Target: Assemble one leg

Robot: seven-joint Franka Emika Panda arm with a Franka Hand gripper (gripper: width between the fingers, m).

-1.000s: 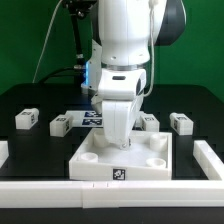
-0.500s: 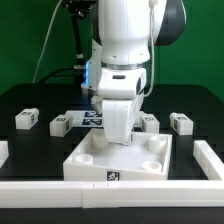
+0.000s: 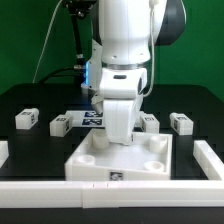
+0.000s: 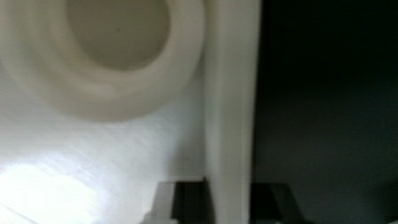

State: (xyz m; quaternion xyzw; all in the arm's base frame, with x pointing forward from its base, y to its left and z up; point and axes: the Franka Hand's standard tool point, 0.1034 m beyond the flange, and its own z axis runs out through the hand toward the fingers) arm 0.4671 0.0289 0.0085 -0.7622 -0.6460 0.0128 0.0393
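Four small white legs with tags lie on the black table: two at the exterior view's left [image 3: 27,119] [image 3: 60,124] and two at its right [image 3: 148,122] [image 3: 180,122]. None is held. The large white square slab [image 3: 150,160] with corner sockets lies in front of them. My gripper [image 3: 118,141] is down at the slab's far edge. In the wrist view my gripper [image 4: 240,200] has the slab's thin edge [image 4: 231,120] between its two dark fingers [image 4: 187,202], next to a round socket [image 4: 116,40].
The marker board [image 3: 92,117] lies behind the arm, mostly hidden. A white rail [image 3: 60,190] runs along the table's front, with short rails at the left [image 3: 3,150] and the right [image 3: 210,155].
The slab has shifted slightly toward the front rail with the gripper on it; its front tag sits lower than one second ago. The legs have not moved.
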